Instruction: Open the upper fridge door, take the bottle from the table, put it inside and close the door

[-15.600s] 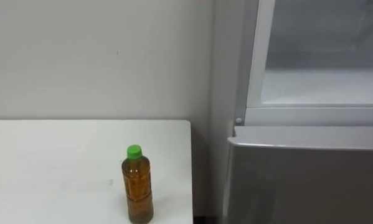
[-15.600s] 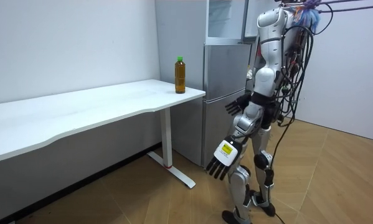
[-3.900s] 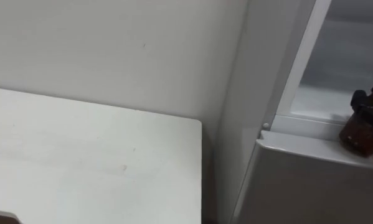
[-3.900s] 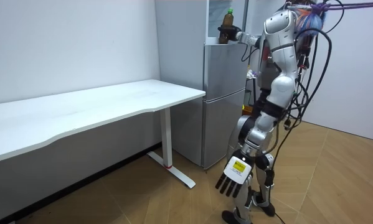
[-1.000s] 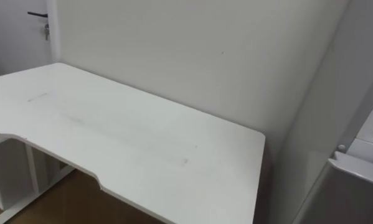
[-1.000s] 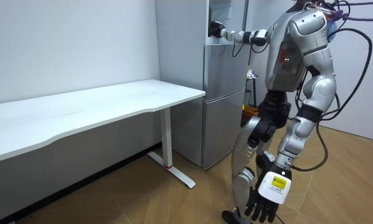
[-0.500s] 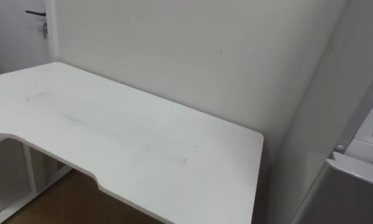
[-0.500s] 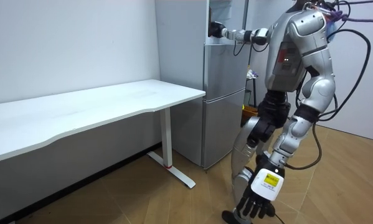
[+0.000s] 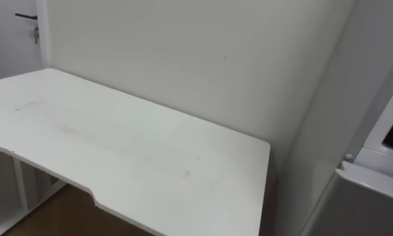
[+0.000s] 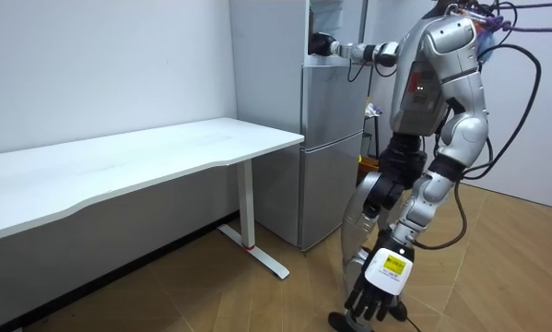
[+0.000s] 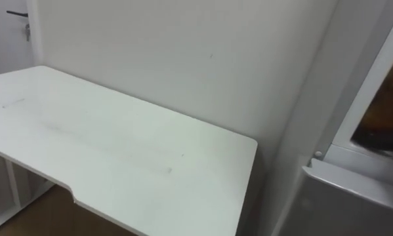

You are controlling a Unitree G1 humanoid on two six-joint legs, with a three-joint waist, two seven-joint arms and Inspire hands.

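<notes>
At upper fridge (image 10: 338, 20) opening | bottle (image 11: 388, 105): amber-brown | right hand (image 10: 322, 43): grip unclear | left hand (image 10: 377, 290): relaxed

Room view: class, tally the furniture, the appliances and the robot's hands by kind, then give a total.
Table: 1
Fridge: 1
Robot hands: 2 (right hand at the fridge's open upper part, left hand hanging low near the floor)
Total: 4
</notes>
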